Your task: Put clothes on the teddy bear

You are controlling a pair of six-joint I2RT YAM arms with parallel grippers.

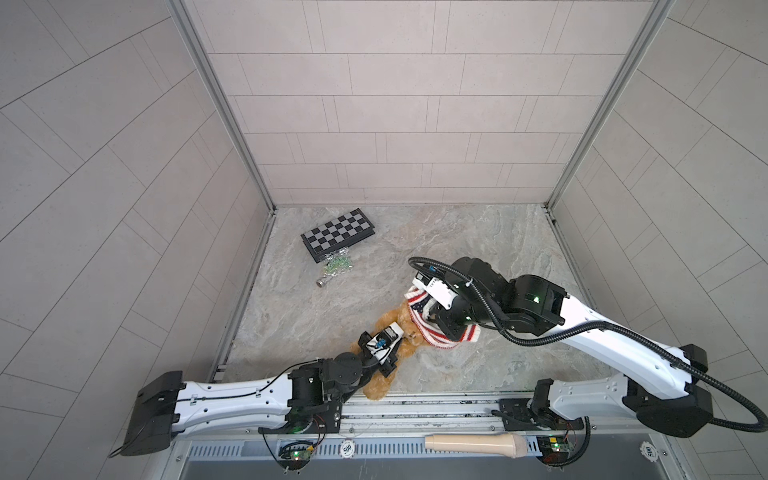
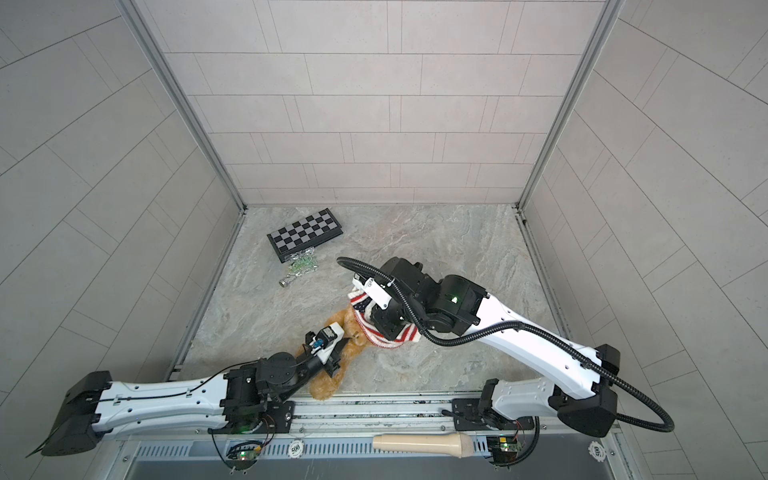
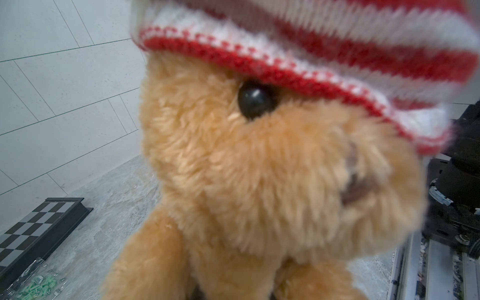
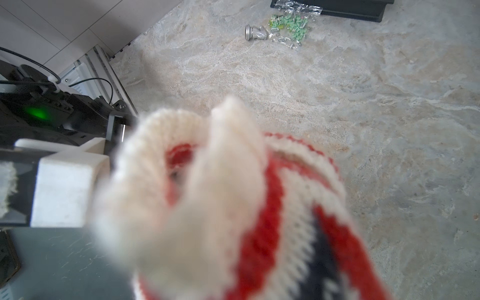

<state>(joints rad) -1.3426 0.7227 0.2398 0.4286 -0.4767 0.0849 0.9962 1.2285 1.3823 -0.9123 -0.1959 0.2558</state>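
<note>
I see the small fluffy golden-tan teddy bear [image 1: 379, 386] lying on the marbled tabletop [image 1: 478, 249], well apart from the folded black-and-grey chessboard [image 1: 338, 232] and on its near side, toward me. The red-and-white striped knit sweater [image 1: 465, 334], with a navy patch, sits over the crown of the bear's head. In the left wrist view its red hem [image 3: 259, 67] reaches down to one dark eye [image 3: 255, 101].

The left gripper [image 1: 399, 349] lies across the bear's torso, jaws sunk in the fur and pinching it. The right gripper [image 1: 434, 316] is pressed together on a bunched cream cuff of the sweater [image 4: 207, 181] – the knit is blurred right at that wrist camera.

Just beside the chessboard lies a clear bag of green pieces [image 1: 337, 266], and next to that a silver chess piece [image 4: 255, 32].

Far from the chessboard, on the front rail, two round chips [image 1: 347, 448] read "500" – nothing else is legible.
</note>
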